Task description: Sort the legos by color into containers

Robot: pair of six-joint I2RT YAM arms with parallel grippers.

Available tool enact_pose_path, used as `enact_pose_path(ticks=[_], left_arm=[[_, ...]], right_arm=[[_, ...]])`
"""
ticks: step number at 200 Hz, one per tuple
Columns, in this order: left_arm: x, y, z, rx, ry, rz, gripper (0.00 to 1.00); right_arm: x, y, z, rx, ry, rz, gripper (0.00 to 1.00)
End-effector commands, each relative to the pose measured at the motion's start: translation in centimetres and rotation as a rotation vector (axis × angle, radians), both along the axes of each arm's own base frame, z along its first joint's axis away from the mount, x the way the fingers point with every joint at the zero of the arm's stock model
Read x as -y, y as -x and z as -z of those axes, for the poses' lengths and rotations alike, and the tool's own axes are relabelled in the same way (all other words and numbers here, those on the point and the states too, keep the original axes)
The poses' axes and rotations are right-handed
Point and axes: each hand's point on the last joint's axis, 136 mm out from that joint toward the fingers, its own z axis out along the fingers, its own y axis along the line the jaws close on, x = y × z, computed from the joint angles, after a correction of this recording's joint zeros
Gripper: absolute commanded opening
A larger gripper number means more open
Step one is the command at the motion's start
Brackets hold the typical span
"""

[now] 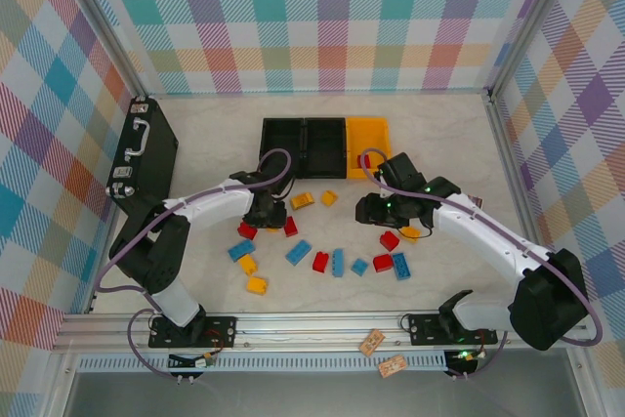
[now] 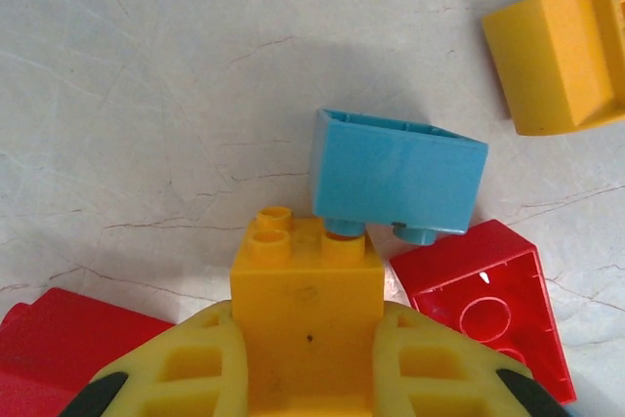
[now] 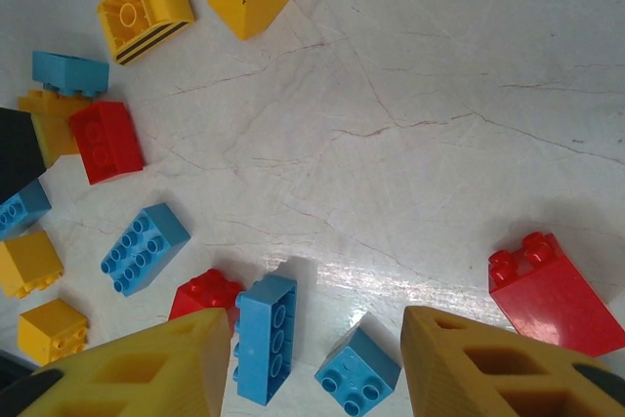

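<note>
Left gripper (image 2: 308,331) clamped on yellow brick (image 2: 305,280), left of orange bin (image 1: 369,148), nearer the bases. Blue brick (image 2: 395,178) leans on its studs; lifting, I may drag it along. Right gripper (image 3: 314,327) open, empty.

legos (image 1: 299,253) crowd mid-table, bare table (image 1: 439,129) beside containers (image 1: 305,146), briefcase (image 1: 142,158) left

left hand (image 2: 306,339) clamped on yellow brick (image 2: 306,275) | blue brick (image 2: 395,178) against its studs | red brick (image 2: 483,295) beside
</note>
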Motion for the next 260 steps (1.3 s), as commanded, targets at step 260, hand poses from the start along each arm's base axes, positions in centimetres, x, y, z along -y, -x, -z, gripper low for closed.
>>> enact_pose_path(ticks=[260], left_arm=[[1.0, -19.6, -5.0, 0.119, -0.021, -0.089, 0.15]], right_arm=[[-4.8, -0.3, -4.5, 0.099, -0.173, -0.104, 0.49]])
